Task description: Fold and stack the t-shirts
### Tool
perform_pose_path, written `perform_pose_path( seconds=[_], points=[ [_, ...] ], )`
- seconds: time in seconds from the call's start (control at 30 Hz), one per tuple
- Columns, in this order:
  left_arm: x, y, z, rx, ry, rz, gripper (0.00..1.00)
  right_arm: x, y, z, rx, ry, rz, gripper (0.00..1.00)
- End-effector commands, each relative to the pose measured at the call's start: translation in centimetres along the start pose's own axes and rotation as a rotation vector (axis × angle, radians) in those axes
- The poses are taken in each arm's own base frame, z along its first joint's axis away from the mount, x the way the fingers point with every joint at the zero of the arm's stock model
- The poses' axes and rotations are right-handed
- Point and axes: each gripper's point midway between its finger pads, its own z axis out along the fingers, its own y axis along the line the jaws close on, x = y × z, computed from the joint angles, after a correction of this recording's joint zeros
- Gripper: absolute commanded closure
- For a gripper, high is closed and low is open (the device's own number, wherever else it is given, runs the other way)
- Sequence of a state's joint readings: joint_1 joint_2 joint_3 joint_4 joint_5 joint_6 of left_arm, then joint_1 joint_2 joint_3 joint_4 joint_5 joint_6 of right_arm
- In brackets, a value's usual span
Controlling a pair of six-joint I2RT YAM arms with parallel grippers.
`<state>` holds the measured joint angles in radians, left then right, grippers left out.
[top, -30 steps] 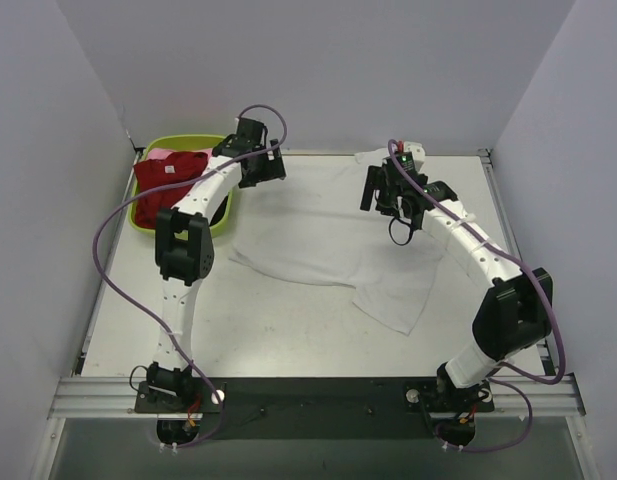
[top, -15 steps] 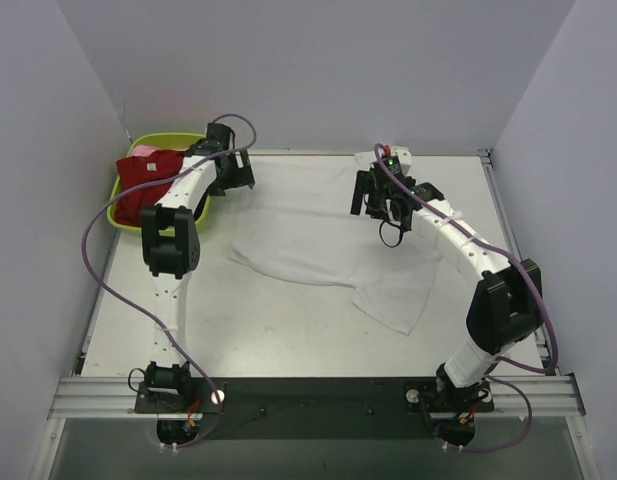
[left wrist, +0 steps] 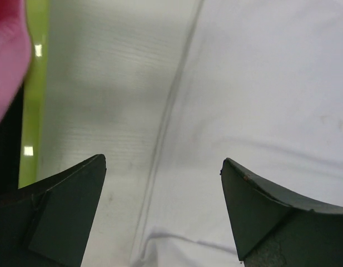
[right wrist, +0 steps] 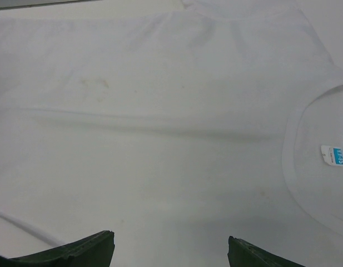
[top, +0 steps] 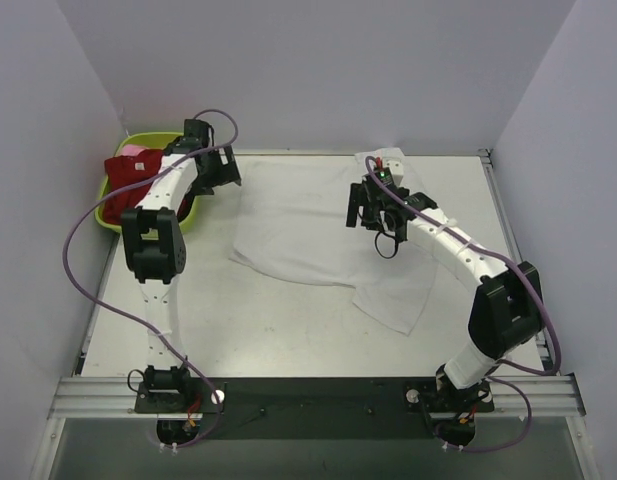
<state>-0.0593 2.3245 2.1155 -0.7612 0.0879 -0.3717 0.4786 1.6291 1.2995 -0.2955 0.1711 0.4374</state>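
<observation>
Though soft, wht tee (top: 298,222) w/ creases

I count four t-shirts: one white t-shirt (top: 318,230) in the middle of the table, one dark red t-shirt (top: 128,175), one pink t-shirt (top: 136,152) and one black t-shirt, all at the far left. There is one lime-green basin (top: 160,138), one table (top: 268,330) and one small blue neck label (right wrist: 333,155). My grippers number two, the left gripper (top: 216,172) and the right gripper (top: 371,207), with two fingers each, four in all.
</observation>
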Motion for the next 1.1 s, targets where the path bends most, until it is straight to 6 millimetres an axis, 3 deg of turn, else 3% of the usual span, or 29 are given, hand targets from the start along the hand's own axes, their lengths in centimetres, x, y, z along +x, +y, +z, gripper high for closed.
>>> perform_pose_path(
  seconds=[0.0, 0.07, 0.13, 0.17, 0.2, 0.27, 0.33, 0.37, 0.5, 0.83, 1.07],
  points=[
    [-0.2, -6.0, -8.7, 0.088, -0.095, 0.042, 0.06, 0.2, -0.1, -2.9, 0.007, -0.046, -0.017, 0.18],
    [2.6, -5.6, -8.6, 0.051, -0.062, 0.049, 0.06, 1.4, -0.4, -3.6, 0.014, -0.04, -0.041, 0.18],
    [3.8, -6.4, -10.7, 0.05, -0.086, 0.063, 0.06, 2.0, -0.8, -4.5, 0.02, -0.05, -0.049, 0.18],
    [6.0, -5.3, -10.0, 0.014, -0.048, 0.049, 0.06, 3.1, -1.3, -4.4, 0.03, -0.036, -0.058, 0.18],
    [6.3, -5.4, -11.2, 0.021, -0.067, 0.042, 0.06, 3.4, -1.5, -5.1, 0.025, -0.041, -0.061, 0.18],
    [9.3, -4.2, -10.9, -0.011, -0.028, 0.022, 0.06, 4.9, -2.3, -5.1, 0.039, -0.02, -0.074, 0.18],
    [10.5, -4.2, -12.2, -0.013, -0.049, 0.029, 0.06, 5.4, -2.5, -6.0, 0.033, -0.033, -0.077, 0.18],
    [12.2, -3.4, -11.9, -0.041, -0.022, 0.026, 0.06, 5.8, -2.8, -6.1, 0.035, -0.031, -0.078, 0.18],
    [14.3, -2.1, -13.1, -0.081, -0.056, -0.002, 0.06, 7.0, -3.0, -7.2, 0.019, -0.038, -0.077, 0.18],
    [16.8, -1.1, -11.6, -0.105, -0.069, -0.065, 0.07, 8.3, -2.4, -8.2, 0.018, -0.047, -0.104, 0.18],
    [16.2, -1.1, -9.5, -0.137, -0.082, -0.095, 0.17, 9.2, -2.6, -7.8, 0.032, -0.034, -0.115, 0.18]
  ],
)
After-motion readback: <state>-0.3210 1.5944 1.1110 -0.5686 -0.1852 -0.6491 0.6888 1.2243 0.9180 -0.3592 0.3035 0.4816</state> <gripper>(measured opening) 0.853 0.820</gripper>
